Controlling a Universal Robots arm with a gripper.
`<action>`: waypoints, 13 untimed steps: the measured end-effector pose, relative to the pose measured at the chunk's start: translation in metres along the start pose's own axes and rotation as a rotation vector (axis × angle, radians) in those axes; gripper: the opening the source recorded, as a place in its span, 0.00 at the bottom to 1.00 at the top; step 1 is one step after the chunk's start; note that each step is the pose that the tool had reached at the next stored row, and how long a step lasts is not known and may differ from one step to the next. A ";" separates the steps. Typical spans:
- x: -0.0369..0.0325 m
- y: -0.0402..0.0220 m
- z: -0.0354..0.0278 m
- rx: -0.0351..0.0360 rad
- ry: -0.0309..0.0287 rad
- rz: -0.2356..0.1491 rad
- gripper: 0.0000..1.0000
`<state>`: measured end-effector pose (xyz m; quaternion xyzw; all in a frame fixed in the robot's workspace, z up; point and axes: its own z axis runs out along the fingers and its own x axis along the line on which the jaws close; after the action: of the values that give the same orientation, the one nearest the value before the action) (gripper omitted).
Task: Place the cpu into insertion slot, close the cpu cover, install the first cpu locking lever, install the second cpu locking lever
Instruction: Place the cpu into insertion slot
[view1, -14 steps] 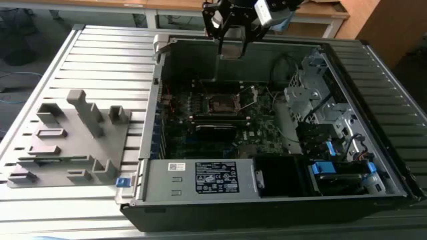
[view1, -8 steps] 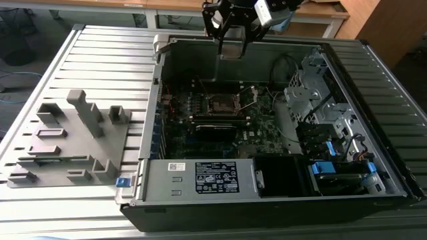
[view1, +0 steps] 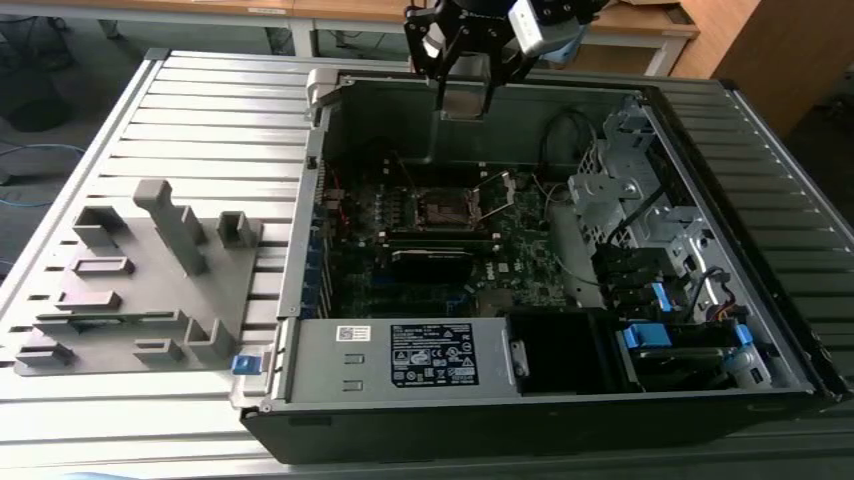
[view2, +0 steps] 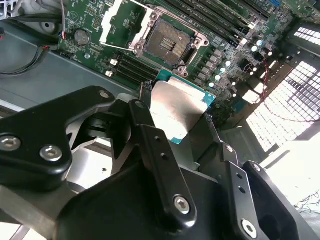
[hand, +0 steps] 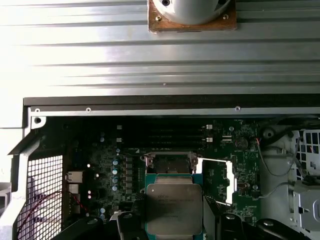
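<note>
Inspector: Gripper (view2: 175, 102) state?

Assessor: Pinching the cpu (view2: 182, 112) by two opposite edges, one finger on each.

Inspector: Location of the cpu?

Assessor: In the exterior view it hangs over the far wall of the case (view1: 534, 420), well apart from the board. It is not yet in the slot (view2: 170, 40).

Inspector: Orientation?

Assessor: The part is slightly oblong, its longer side running up and down in the first wrist view. Its grey top faces both wrist cameras, with a green rim showing round it. In the first wrist view its edges run roughly parallel to the slot's edges.

Inspector: Slot and cover?

Assessor: The slot sits near the middle of the board with its dark centre exposed. The cover (view2: 112, 22) stands open just beside it.

Inspector: Markings?

Assessor: There is faint print on the cpu top, too small to read. A black label (view1: 434, 355) and a small white one sit on the metal box at the case's near edge. Their text cannot be read.

Inspector: Surface and room?

Assessor: The case lies open on a ribbed metal table (view1: 200, 110), toward the edge at the exterior view's right. A grey tray (view1: 134, 290) lies by the edge at the exterior view's left. Wooden furniture (view1: 360, 8) stands beyond the far edge.
</note>
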<state>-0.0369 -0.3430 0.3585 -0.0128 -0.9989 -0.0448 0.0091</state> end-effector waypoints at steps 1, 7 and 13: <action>0.0000 0.0000 0.0001 0.0000 0.0000 0.000 0.54; 0.0000 -0.0001 0.0006 0.0000 0.0000 0.000 0.54; 0.0000 -0.0002 0.0017 0.0000 0.0000 0.000 0.54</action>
<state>-0.0369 -0.3430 0.3568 -0.0128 -0.9989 -0.0448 0.0091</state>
